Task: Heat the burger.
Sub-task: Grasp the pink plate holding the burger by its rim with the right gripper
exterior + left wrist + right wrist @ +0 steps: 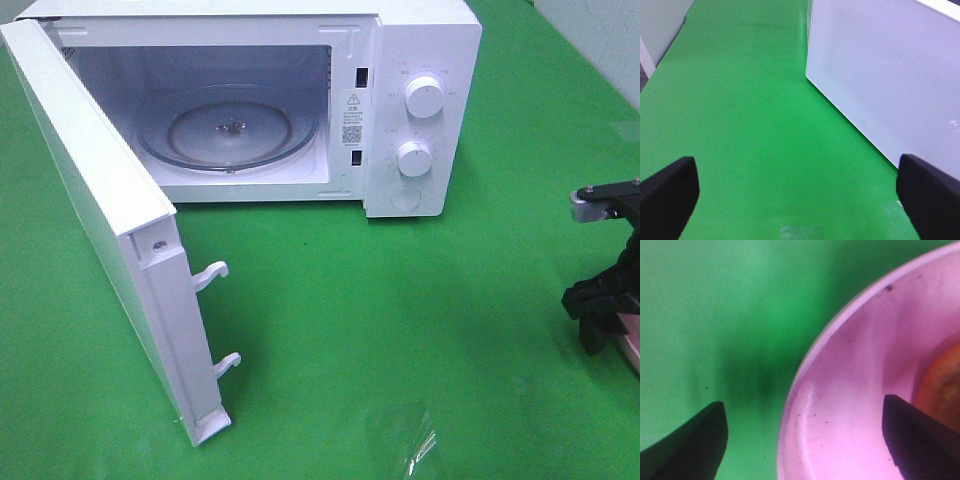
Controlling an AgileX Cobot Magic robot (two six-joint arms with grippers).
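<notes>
**Right gripper open over the plated burger; microwave open beyond**

At the near right, the black right gripper (pixel 802 440) hung with its jaws spread wide and empty. One finger was over the green cloth (pixel 400 330), the other over the pink round plate (pixel 840 405). Only a golden-brown sliver of the burger (pixel 942 385) showed, on that plate at the scene's right edge. The left gripper (pixel 797 200) also gaped wide, holding nothing, near the white microwave door (pixel 100 230), which stood open at the near left.

A jaw closing across the plate's rim could tip it and spill the burger. The door's latch hooks (pixel 212 275) jutted rightward, a likely snag. Broad bare cloth lay between the plate and the far white microwave (pixel 420 100), whose glass turntable (pixel 230 125) was unoccupied.
</notes>
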